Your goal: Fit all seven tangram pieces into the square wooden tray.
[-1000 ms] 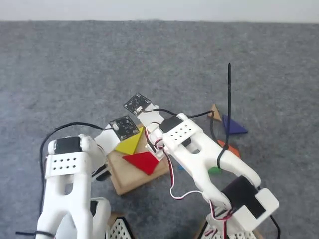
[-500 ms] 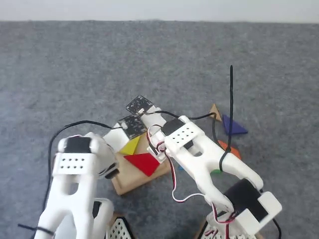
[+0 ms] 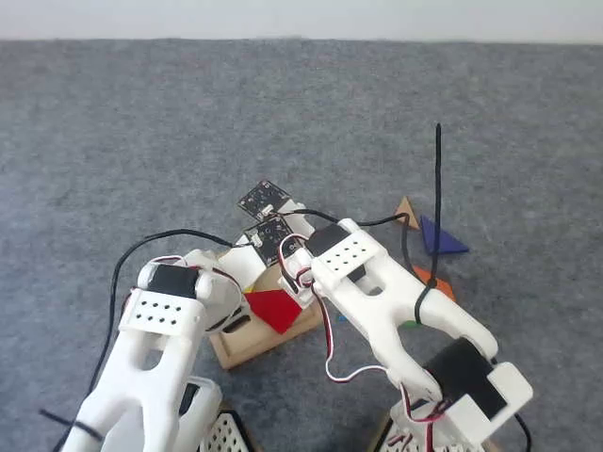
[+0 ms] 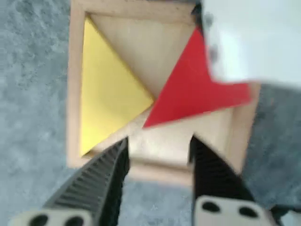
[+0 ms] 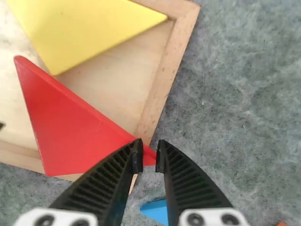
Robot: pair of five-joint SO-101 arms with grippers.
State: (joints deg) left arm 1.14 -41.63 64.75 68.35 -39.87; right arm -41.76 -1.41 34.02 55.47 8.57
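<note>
Right pincer (image 5: 148, 157) is nearly shut, nipping the corner of the red triangle (image 5: 66, 127), which overhangs the tray (image 5: 164, 80) rim. Yellow triangle (image 5: 80, 28) lies flat inside. Left pincer (image 4: 159, 141) is partly open and empty, over the tray's edge. Blue piece (image 5: 155, 211) on the counter (image 5: 235, 94) is half hidden behind the right pincer.

Two arms of white moulded plastic are seen, the left arm (image 3: 151, 358) and the right arm (image 3: 396, 301), their housings pierced by rows of small holes. Black cables (image 3: 437, 188) and red-and-white wires (image 3: 326, 344) are routed along them. The left gripper (image 4: 158, 141) and right gripper (image 5: 148, 143) are fitted with black ribbed fingers (image 4: 108, 174) on pale bases marked by dark screw holes.
</note>
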